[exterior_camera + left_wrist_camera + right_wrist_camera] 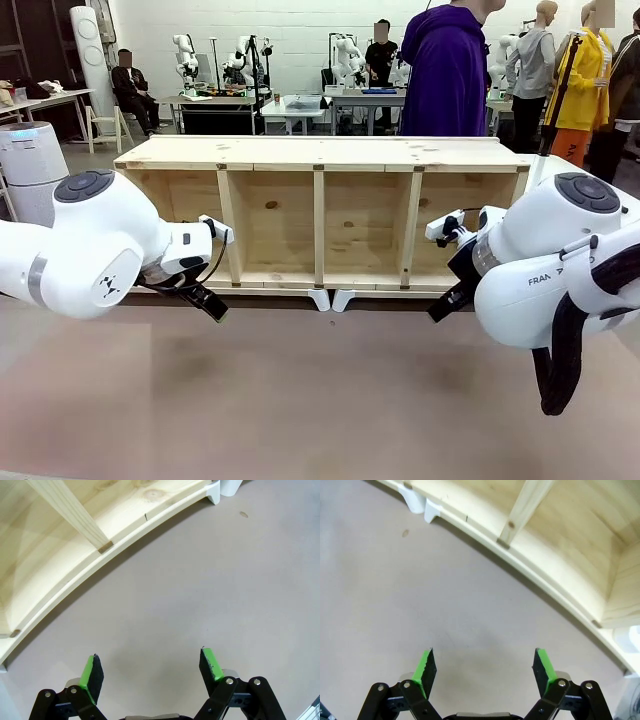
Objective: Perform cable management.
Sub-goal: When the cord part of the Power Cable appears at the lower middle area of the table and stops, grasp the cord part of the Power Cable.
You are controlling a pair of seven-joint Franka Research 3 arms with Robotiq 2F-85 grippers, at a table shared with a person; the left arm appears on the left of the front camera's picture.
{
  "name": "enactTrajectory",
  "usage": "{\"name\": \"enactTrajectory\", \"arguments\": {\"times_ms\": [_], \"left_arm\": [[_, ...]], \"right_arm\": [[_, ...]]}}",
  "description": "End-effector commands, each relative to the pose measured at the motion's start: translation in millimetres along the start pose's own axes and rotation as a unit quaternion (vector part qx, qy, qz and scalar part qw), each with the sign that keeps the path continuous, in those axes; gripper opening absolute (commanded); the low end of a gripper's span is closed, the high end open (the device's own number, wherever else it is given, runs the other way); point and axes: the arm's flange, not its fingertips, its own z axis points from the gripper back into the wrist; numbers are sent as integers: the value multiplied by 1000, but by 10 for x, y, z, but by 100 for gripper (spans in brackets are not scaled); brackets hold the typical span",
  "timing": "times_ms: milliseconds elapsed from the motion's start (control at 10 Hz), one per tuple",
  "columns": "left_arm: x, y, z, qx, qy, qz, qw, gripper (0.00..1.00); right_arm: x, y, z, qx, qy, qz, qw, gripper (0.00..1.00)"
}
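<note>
No cable is in view on the table. My left gripper [207, 301] hangs low over the brown table just in front of the long wooden shelf [320, 152], near its left compartment. In the left wrist view this gripper [152, 672] stands open, with bare tabletop between its green pads [89, 674]. My right gripper [447, 300] sits in the same way in front of the shelf's right compartment. Seen from the right wrist, it [487, 672] is open too, nothing between its green pads [545, 666].
The shelf lies on its side across the table, its open compartments facing me, with two white feet [331, 298] at its middle. A person in a purple hoodie [445, 70] stands behind it. Bare tabletop [320, 400] stretches between shelf and front edge.
</note>
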Motion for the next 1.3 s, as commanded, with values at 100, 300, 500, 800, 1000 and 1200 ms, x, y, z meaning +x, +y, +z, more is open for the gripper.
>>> {"name": "enactTrajectory", "arguments": {"times_ms": [100,300,500,800,1000,1200], "left_arm": [[-235,-117,559,32,-7,13,999,100],[-468,-141,1040,66,-31,17,997,100],[-834,-92,1529,93,-74,35,992,100],[-1417,-46,1942,112,-110,58,986,100],[-1709,-66,2071,94,-119,44,987,100],[-1958,-155,2141,93,-134,42,986,100]], "right_arm": [[-208,139,626,-22,-20,18,999,100],[-313,215,997,-47,-26,23,998,100],[-469,256,1354,-69,-31,14,997,100],[-753,349,1816,-98,-44,-6,994,100],[-958,406,2028,-115,-52,-30,992,100],[-1147,464,2150,-126,-59,-51,989,100]]}}
